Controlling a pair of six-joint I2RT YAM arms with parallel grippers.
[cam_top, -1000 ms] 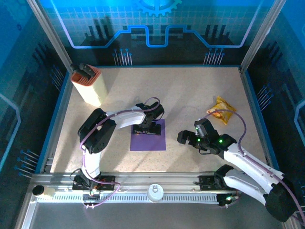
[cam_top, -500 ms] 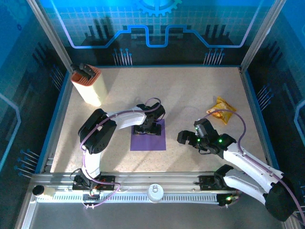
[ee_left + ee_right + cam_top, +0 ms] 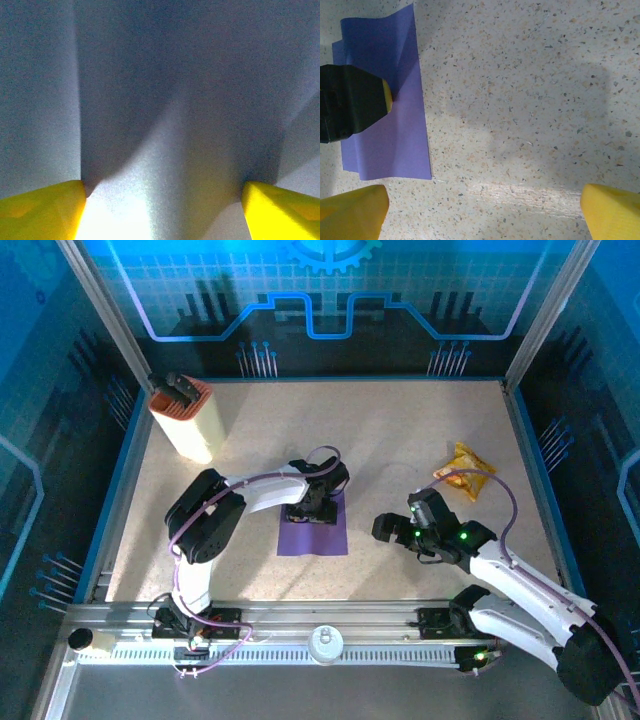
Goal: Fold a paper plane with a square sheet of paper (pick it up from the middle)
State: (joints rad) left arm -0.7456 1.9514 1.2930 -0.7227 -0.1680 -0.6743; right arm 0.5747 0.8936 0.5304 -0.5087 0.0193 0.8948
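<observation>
Looking down from the top external view, the thin square sheet of purple paper (image 3: 312,533) lies humped near the middle of the speckled beige worktop (image 3: 400,430), with the left pincer (image 3: 313,508) planted on its middle. The right pincer (image 3: 386,528) hovers just beside the sheet's right edge, apart from it. A crinkly yellow-orange snack packet (image 3: 462,472) lies well to the right, and a tall cream-and-orange box (image 3: 186,423) stands at the far left.

From the left wrist view, the paper spans the frame, humped into a soft ridge between the left pincer's 2 yellow fingertips (image 3: 40,210). They are spread wide and touch the sheet without pinching it yet.

From the right wrist view, the right pincer's own yellow fingertips (image 3: 351,212) are spread wide over bare worktop, holding nothing. The sheet lies at the left, buckled beneath the left arm's black finger.

As I judge it, the risk is a skewed pinch. The contact sits about midway between the far and near edges, but closing could still gather a crooked ridge, crumple the paper or drag it across the smooth surface, spoiling the first crease.

Count: 1 sheet, 1 snack packet, 1 box, 2 pincers.
</observation>
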